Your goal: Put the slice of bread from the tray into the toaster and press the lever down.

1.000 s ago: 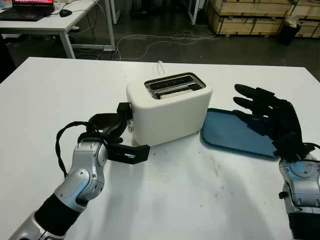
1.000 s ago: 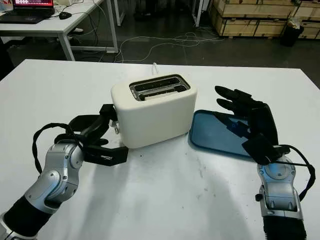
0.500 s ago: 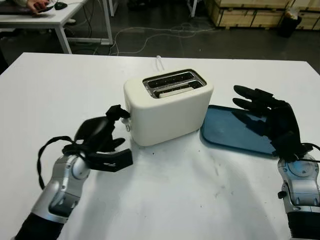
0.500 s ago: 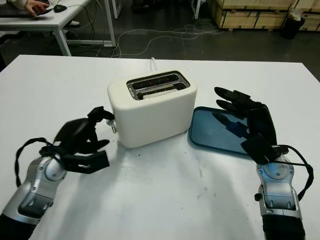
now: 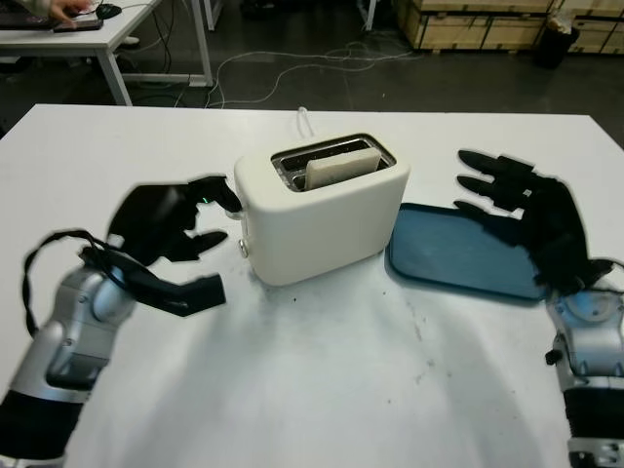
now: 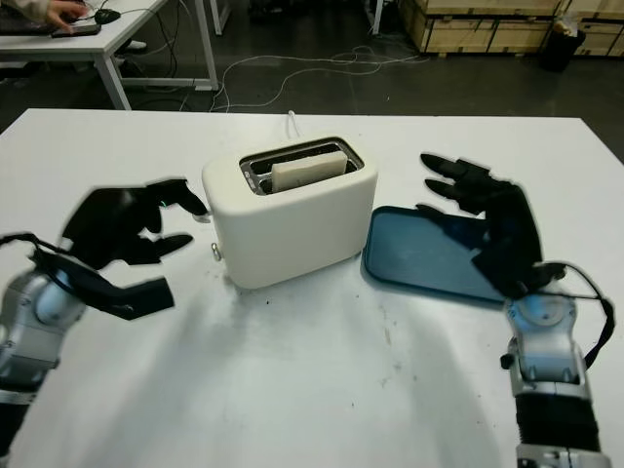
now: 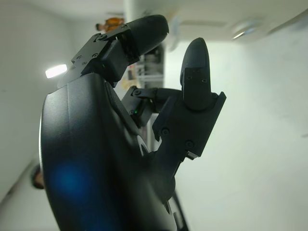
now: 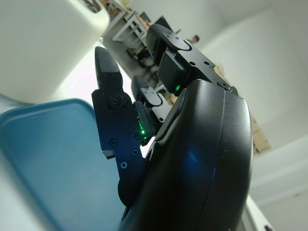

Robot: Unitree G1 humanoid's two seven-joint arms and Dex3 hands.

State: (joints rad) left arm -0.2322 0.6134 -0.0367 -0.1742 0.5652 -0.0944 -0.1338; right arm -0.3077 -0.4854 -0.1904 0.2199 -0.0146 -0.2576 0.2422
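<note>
A white toaster [image 5: 322, 219] stands mid-table. A pale slice of bread [image 5: 341, 168] sticks up out of its near slot. A small lever knob [image 5: 243, 250] shows on the toaster's left end. My left hand [image 5: 216, 239] hangs open just left of that end, fingers pointing at the toaster without touching it; the left wrist view shows it [image 7: 173, 96] holding nothing. My right hand [image 5: 487, 190] is open above the right part of the bare blue tray [image 5: 448, 258], which lies right of the toaster. The right wrist view shows the tray [image 8: 43, 159] and the toaster's wall [image 8: 43, 43].
The white table [image 5: 322, 390] has bare room in front of the toaster. Its cord [image 5: 304, 119] runs off the far edge. Beyond are a desk with a person's hand [image 5: 68, 8], floor cables [image 5: 292, 63] and wooden crates [image 5: 468, 19].
The left hand has risen beside the toaster's end. The bread now stands higher out of the slot. The right hand has barely moved.
</note>
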